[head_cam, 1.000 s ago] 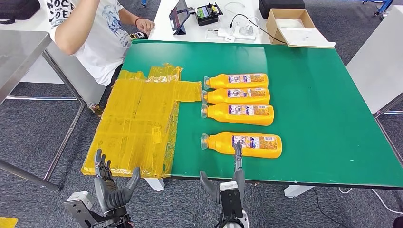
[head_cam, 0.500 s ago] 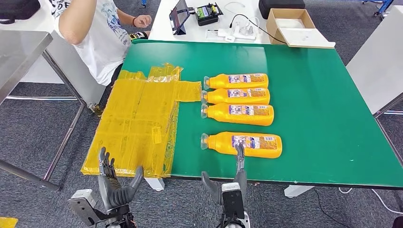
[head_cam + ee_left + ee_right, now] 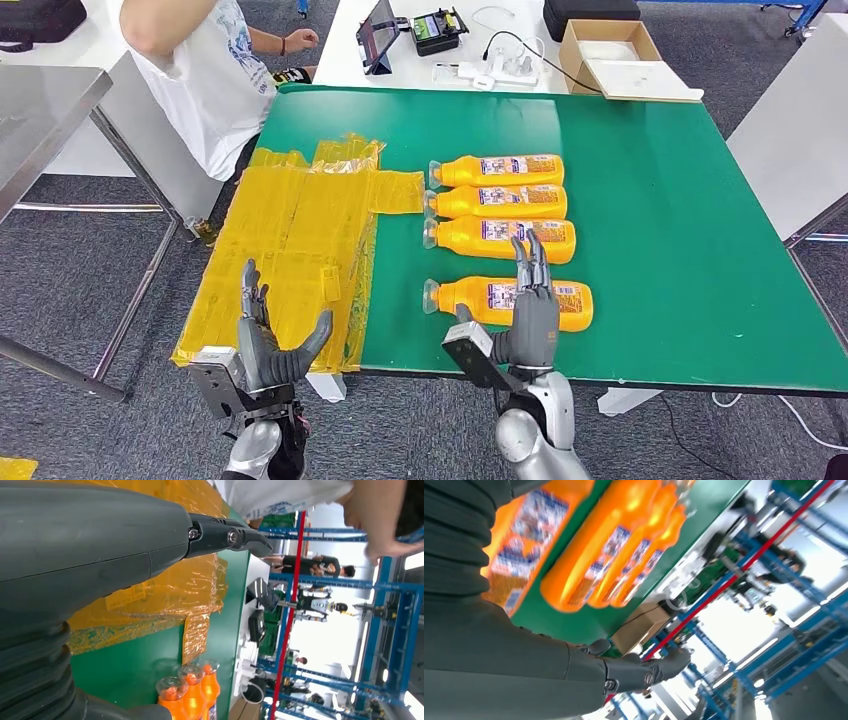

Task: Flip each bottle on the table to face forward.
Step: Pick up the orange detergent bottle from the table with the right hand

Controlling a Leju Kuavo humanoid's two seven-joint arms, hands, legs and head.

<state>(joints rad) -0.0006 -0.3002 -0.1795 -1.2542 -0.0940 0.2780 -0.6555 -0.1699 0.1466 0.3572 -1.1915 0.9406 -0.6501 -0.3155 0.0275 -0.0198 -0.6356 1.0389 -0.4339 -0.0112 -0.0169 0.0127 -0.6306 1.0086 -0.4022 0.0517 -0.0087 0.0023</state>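
Nearest, the left robot hand (image 3: 262, 345) hangs off the front-left corner of the green surface (image 3: 650, 200), fingers spread and thumb out, holding nothing. The right robot hand (image 3: 530, 305) is raised over the front edge, its fingers straight and slightly apart, its palm empty; it overlaps the nearest bottle (image 3: 470, 297) in the head view but does not touch it. A second ago both hands sat slightly lower, still well above the surface, with only one fingertip of the right hand overlapping the bottle in the head view; both have since risen.

That bottle lies on its side, apart from the others: smooth orange plastic, flat-shouldered body, clear cap pointing left, a blue-and-white printed label facing up. Just beyond it three more orange bottles (image 3: 498, 204) of the same make lie side by side, touching in a tight row, caps left, labels up. None has moved since the earlier frames.

Left of the bottles, a crinkled sheet of glossy yellow plastic film (image 3: 290, 260) covers the surface's left side and overhangs its front corner.

Farther back, a person in a white printed T-shirt (image 3: 215, 75) sits at the far-left corner. Behind, a white table carries a tablet (image 3: 380, 35), cables and an open cardboard box (image 3: 615, 55).
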